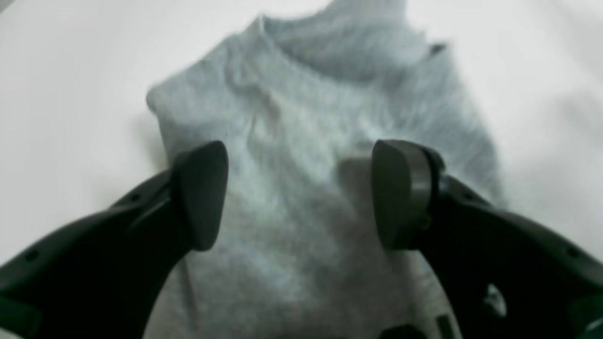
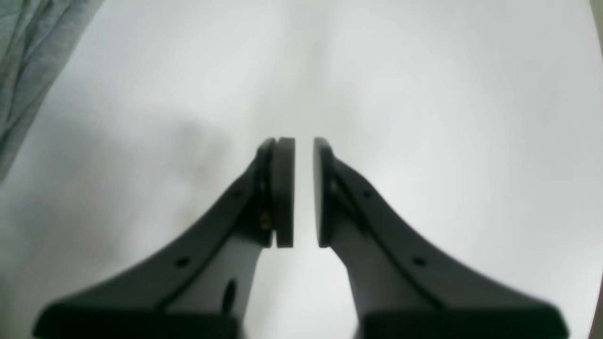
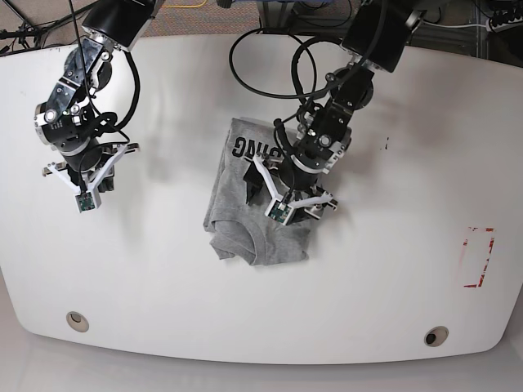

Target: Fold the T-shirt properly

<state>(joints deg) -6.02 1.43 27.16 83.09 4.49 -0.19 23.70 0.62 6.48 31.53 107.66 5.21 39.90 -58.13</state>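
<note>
Left gripper (image 1: 299, 195): fingers (image 1: 200, 195) spread wide, nothing between, directly above T-shirt (image 1: 301, 141); grey cloth fills gap, extends toward top of left wrist frame.
Base view: T-shirt (image 3: 245, 204) partly folded, bunched, at surface (image 3: 392, 269) centre; long axis runs top to bottom; lettering at upper edge.
Right gripper (image 2: 304, 193): fingers nearly closed, empty, over bare surface, well apart at left of base frame.
Left arm nearer; judged to make next grasp.

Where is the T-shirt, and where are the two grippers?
T-shirt (image 3: 225, 204): base view, on bare grey fabric at its left side.
Left gripper (image 1: 299, 193): left wrist view, midway between its open fingertips.
Right gripper (image 2: 304, 190): right wrist view, in the narrow gap between its fingertips.
</note>
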